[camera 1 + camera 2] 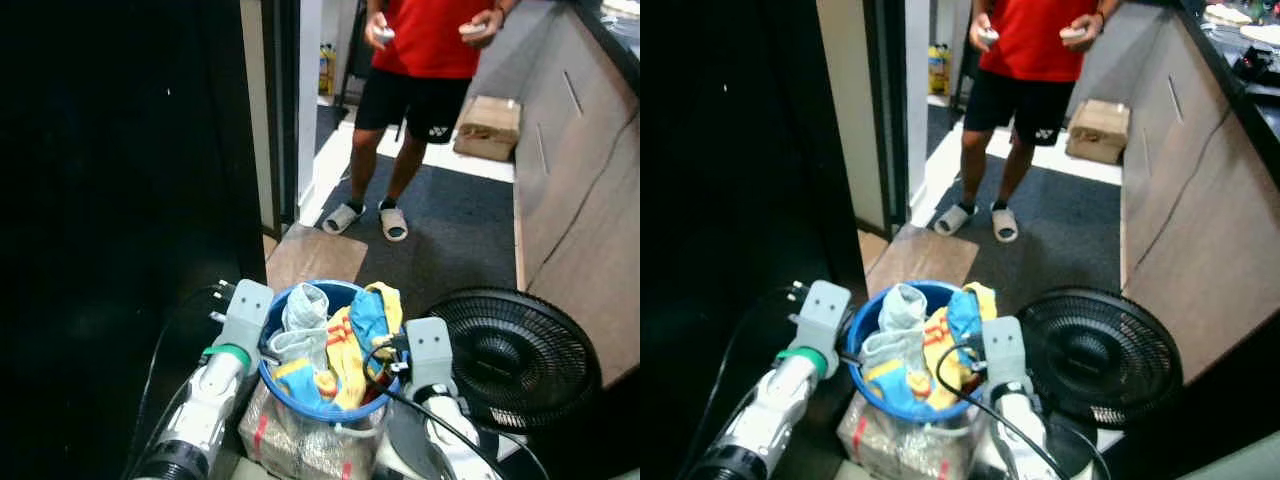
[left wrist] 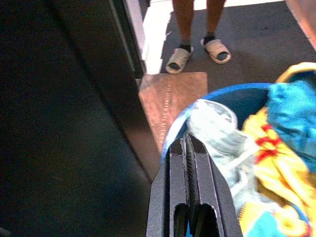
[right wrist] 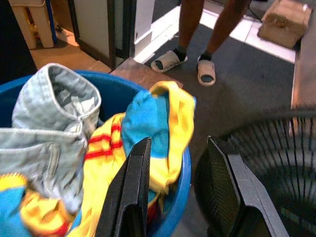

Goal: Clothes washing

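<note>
Dark hallway, grey carpet (image 1: 450, 215) | blue tub (image 1: 300, 398) of clothes (image 1: 340, 345) between both arms | left gripper (image 2: 188, 148) pressed together at rim | right gripper (image 3: 177, 163) spread beside rim | carry level, steer past fan (image 1: 515, 355) and person (image 1: 420, 70)

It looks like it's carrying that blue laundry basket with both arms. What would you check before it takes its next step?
1. Left gripper clamped on the blue basket rim: ok, fingers shut there.
2. Right gripper gripping the rim: not ok, fingers open astride rim and yellow-blue garment.
3. Clothes inside: ok, though that garment drapes over the edge.
4. Path ahead: not ok, a person stands there.
5. Black fan close on the right: cannot tell clearance.
</note>
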### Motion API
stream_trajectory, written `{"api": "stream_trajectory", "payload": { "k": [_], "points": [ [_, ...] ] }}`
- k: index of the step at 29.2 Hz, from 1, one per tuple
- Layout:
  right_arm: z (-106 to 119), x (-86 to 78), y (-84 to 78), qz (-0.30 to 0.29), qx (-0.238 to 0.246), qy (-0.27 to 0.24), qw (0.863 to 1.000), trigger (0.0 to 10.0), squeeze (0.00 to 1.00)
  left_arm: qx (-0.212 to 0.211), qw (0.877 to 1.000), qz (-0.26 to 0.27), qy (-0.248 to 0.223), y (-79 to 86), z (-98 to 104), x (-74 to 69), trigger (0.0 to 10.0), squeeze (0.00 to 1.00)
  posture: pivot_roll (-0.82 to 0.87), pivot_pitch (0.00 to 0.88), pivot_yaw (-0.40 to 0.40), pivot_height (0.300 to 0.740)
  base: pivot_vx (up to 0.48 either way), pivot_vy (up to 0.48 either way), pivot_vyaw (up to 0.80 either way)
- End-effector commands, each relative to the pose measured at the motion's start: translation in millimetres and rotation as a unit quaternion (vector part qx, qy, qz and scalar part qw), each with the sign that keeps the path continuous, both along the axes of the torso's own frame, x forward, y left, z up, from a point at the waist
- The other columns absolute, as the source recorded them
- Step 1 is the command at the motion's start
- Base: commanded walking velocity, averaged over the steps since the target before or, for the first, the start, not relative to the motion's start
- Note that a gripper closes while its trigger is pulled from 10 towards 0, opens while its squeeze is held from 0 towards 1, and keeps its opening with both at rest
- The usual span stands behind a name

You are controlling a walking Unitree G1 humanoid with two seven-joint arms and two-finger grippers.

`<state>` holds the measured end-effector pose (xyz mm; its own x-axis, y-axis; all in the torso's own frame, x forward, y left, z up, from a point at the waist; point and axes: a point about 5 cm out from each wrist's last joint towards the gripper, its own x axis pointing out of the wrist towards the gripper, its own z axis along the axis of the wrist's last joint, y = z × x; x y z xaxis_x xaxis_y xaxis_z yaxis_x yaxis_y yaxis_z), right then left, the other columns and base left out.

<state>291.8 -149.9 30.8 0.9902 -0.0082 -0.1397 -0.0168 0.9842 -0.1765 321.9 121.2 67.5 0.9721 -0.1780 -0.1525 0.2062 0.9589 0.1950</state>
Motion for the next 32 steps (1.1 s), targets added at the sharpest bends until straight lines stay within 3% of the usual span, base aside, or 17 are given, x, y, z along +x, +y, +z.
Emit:
{"api": "stream_trajectory", "payload": {
  "k": [1, 4, 32],
  "points": [
    [-4.5, -3.8, 4.1, 0.002, 0.007, 0.007, 1.000, 10.0, 0.00, 0.009, 1.000, 0.008, 0.016, 6.7, -8.5, -3.9, 10.0, 0.00, 0.01, 0.000, 0.040, 0.740, 0.412, 0.000, 0.00],
    [-4.5, -4.1, 3.9, 0.002, 0.007, 0.007, 1.000, 10.0, 0.00, 0.009, 1.000, 0.009, 0.017, 6.6, -8.8, -4.0, 10.0, 0.00, 0.01, 0.000, 0.040, 0.740, 0.367, 0.000, 0.00],
    [-0.2, -3.1, 6.4, 0.016, -0.009, -0.006, 1.000, 10.0, 0.00, -0.001, 1.000, -0.003, 0.028, 0.8, -11.9, -6.5, 10.0, 0.00, 0.01, 0.000, 0.037, 0.740, 0.000, 0.000, 0.00]
  ]
}}
